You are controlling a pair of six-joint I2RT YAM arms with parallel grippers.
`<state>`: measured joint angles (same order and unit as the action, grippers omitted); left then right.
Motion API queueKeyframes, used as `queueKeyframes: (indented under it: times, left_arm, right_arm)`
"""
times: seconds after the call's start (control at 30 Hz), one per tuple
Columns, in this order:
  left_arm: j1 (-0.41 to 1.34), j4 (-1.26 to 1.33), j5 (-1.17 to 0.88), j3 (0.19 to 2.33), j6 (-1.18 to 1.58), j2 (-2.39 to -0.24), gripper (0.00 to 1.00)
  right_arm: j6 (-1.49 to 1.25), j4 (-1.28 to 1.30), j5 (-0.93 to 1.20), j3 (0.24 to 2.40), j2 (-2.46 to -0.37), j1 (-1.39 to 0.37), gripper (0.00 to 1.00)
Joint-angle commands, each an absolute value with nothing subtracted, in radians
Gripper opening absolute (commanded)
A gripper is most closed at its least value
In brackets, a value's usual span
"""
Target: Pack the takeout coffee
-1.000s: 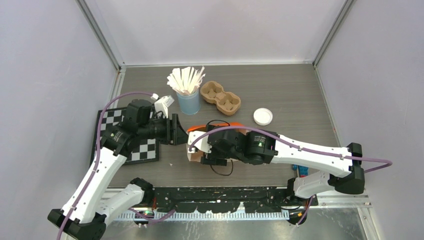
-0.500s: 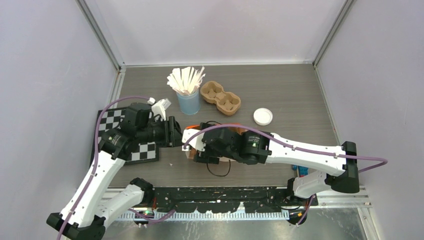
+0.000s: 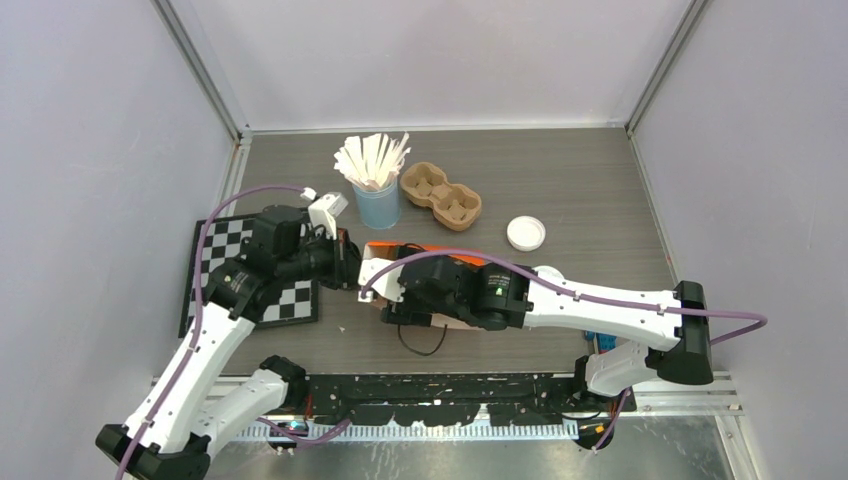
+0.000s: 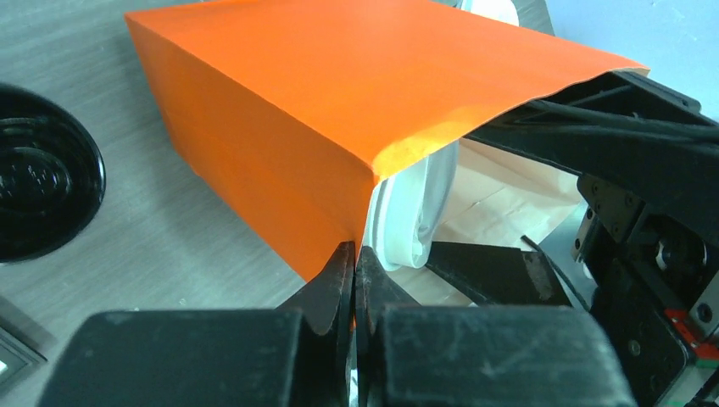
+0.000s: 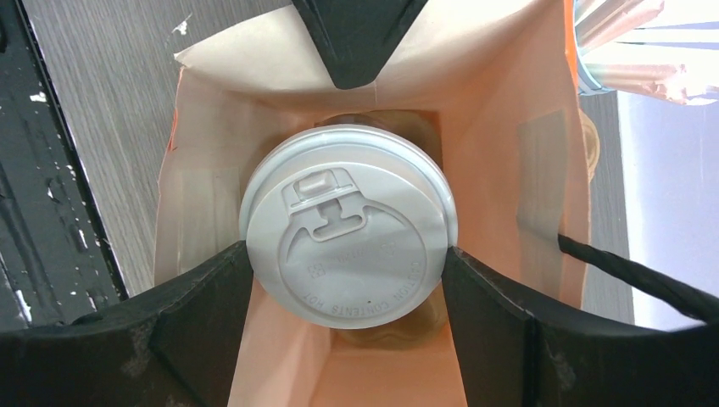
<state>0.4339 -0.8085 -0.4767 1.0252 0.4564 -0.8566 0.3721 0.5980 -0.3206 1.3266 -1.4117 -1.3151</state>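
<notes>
Coffee cup in the mouth of the orange bag

The orange bag (image 4: 339, 85) stands upright on the grey tabletop (image 3: 580, 180), with its open end facing up.

The left end effector (image 4: 354, 254) is closed. Its two black fingers pinch the thin edge of the bag's mouth.

The right end effector (image 5: 348, 254) grips a coffee cup (image 5: 348, 280) by its sides. One black finger (image 5: 203, 322) is on the left of the lid and one is on the right. Its jaws stand wide around the cup. The cup's round white lid (image 5: 339, 212) points out at the right wrist camera. The cup sits just inside the bag's mouth, with the pale inside of the bag all around it. From the left wrist camera you can see the lid's rim peeking out under the orange edge.

From above, the right arm covers most of the bag, so the cup inside is hidden there.

A loose white cup (image 3: 526, 233) lid lies on the tabletop, off to the right and well apart from the bag.

Behind the bag stand a blue cup (image 3: 378, 205) full of white sticks (image 3: 372, 160) and, just beside it, a brown cardboard cup tray (image 3: 441, 195). A black and white checkered board (image 3: 225, 250) lies under the left arm
</notes>
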Motion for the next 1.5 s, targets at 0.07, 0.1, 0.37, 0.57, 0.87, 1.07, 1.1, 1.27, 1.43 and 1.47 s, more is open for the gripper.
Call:
queueKeyframes:
  times: [0.07, 0.1, 0.37, 0.57, 0.87, 1.07, 1.1, 1.27, 1.43, 1.47]
  left_arm:
    - [0.437, -0.585, -0.543, 0.963, 0.321, -0.788, 0.00]
    - [0.437, -0.584, -0.554, 0.961, 0.317, -0.791, 0.00]
    - [0.438, -0.663, -0.540, 0.959, 0.301, -0.785, 0.02]
    - [0.437, -0.701, -0.533, 0.919, 0.300, -0.726, 0.01]
    - [0.437, -0.703, -0.534, 0.909, 0.344, -0.705, 0.02]
    - [0.437, -0.759, -0.508, 0.917, 0.373, -0.710, 0.13]
    - [0.437, -0.773, -0.490, 0.919, 0.383, -0.710, 0.18]
    - [0.437, -0.785, -0.464, 0.913, 0.432, -0.714, 0.30]
    - [0.437, -0.750, -0.466, 0.893, 0.461, -0.722, 0.35]
    - [0.437, -0.745, -0.466, 0.893, 0.462, -0.723, 0.36]
  right_arm:
    - [0.421, 0.615, -0.342, 1.315, -1.366, -1.304, 0.70]
    - [0.426, 0.619, -0.342, 1.313, -1.365, -1.303, 0.70]
    - [0.445, 0.591, -0.371, 1.254, -1.363, -1.302, 0.70]
    - [0.434, 0.574, -0.368, 1.232, -1.354, -1.297, 0.70]
    - [0.468, 0.578, -0.358, 1.219, -1.369, -1.285, 0.70]
    - [0.473, 0.556, -0.354, 1.197, -1.370, -1.283, 0.70]
    - [0.473, 0.555, -0.355, 1.198, -1.371, -1.284, 0.70]
    - [0.474, 0.541, -0.353, 1.194, -1.375, -1.284, 0.70]
    - [0.475, 0.532, -0.366, 1.190, -1.371, -1.282, 0.70]
    - [0.474, 0.532, -0.362, 1.187, -1.369, -1.282, 0.70]
